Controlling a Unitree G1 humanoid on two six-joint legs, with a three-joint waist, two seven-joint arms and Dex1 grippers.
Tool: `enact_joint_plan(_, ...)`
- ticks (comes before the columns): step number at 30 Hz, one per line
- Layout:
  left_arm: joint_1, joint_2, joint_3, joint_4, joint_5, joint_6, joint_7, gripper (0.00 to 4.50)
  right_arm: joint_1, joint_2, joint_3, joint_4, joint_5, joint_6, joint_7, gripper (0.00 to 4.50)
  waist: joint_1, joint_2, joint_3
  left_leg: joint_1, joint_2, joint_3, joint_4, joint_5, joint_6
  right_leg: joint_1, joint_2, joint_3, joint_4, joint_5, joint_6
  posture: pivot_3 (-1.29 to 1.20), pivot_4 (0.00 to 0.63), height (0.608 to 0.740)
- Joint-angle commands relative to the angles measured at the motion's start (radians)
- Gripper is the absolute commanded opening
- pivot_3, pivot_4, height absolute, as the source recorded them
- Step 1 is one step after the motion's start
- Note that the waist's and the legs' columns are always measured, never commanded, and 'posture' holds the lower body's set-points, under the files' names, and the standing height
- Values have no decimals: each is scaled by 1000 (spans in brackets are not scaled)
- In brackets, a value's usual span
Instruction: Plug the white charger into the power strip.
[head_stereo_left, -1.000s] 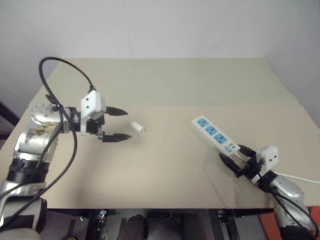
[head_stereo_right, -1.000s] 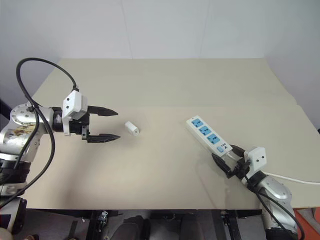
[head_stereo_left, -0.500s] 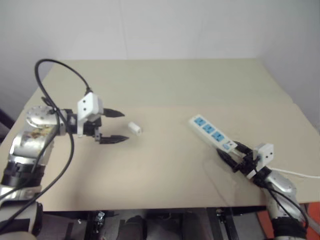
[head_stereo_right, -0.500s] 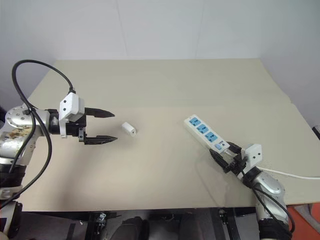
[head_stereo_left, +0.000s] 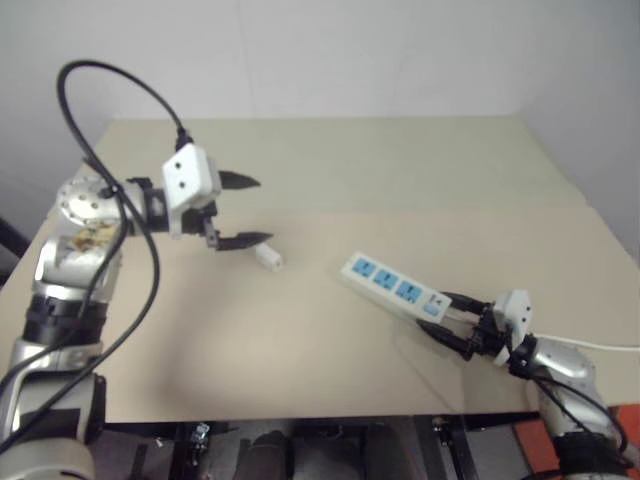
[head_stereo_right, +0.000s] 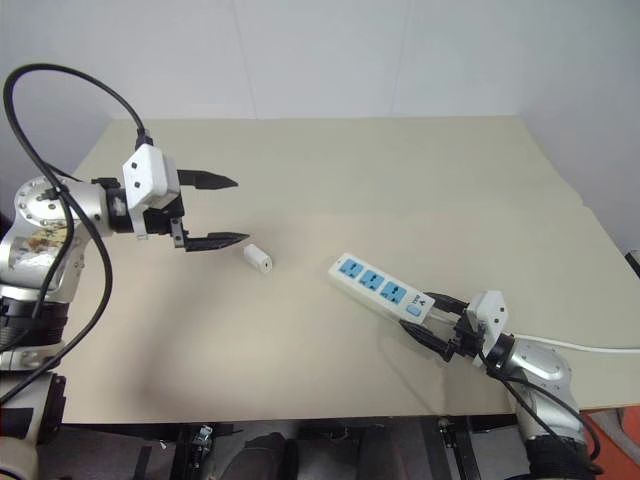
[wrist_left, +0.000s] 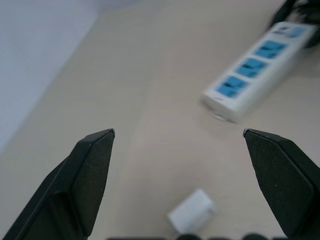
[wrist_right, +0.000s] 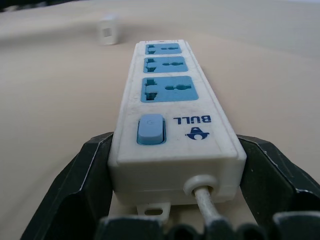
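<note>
The white charger (head_stereo_left: 268, 257) lies on its side on the tan table (head_stereo_left: 330, 170), left of centre. My left gripper (head_stereo_left: 262, 210) hovers open well above it; the left wrist view looks down between the wide-apart fingers (wrist_left: 92, 175) at the charger (wrist_left: 192, 215). The power strip (head_stereo_left: 392, 288), white with three blue sockets, lies slanted at right of centre. My right gripper (head_stereo_left: 450, 320) is shut on its switch end, and in the right wrist view one finger (wrist_right: 95, 190) presses each side of the strip (wrist_right: 170, 115).
A thin white cord (head_stereo_left: 600, 347) runs from the strip's held end off the table's right edge. A black cable (head_stereo_left: 90, 110) loops above my left arm. A seam (head_stereo_left: 450, 210) crosses the tabletop from side to side.
My right gripper has closed on the strip's switch end and dragged the strip left toward the table's middle, turning it flatter. My left gripper has risen and moved closer over the charger.
</note>
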Motion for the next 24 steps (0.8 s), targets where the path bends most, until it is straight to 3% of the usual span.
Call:
enact_joint_plan(1,-95,23,-66,38,48,68,-45,4500,-77,-14,50,-44,66,54,127,3439,0,0,0,0,0,0,0,0,0,0,0,0,0,0,0,0,150,740)
enact_joint_plan(5,-195,16,-163,133,105,72,-137,4500,-146,-6,133,-35,59,89,241,3439,1,0,0,0,0,0,0,0,0,0,1,0,1,0,0,0,150,740)
enact_joint_plan(9,-281,-8,-264,270,189,-121,-268,4500,-227,39,228,17,25,117,311,3439,0,0,0,-2,0,0,1,0,0,-1,1,-1,1,0,0,0,150,740)
enact_joint_plan(20,-479,-97,-458,628,422,-659,-420,4500,-297,159,293,99,-45,113,262,3439,0,0,0,-14,-1,-1,3,4,-7,-11,1,-2,3,1,1,0,150,740)
enact_joint_plan(24,-561,-171,-520,777,473,-739,-424,4500,-275,161,303,92,-66,109,245,3439,-1,0,0,-19,-3,-4,6,4,-7,-18,0,-1,9,1,2,0,150,740)
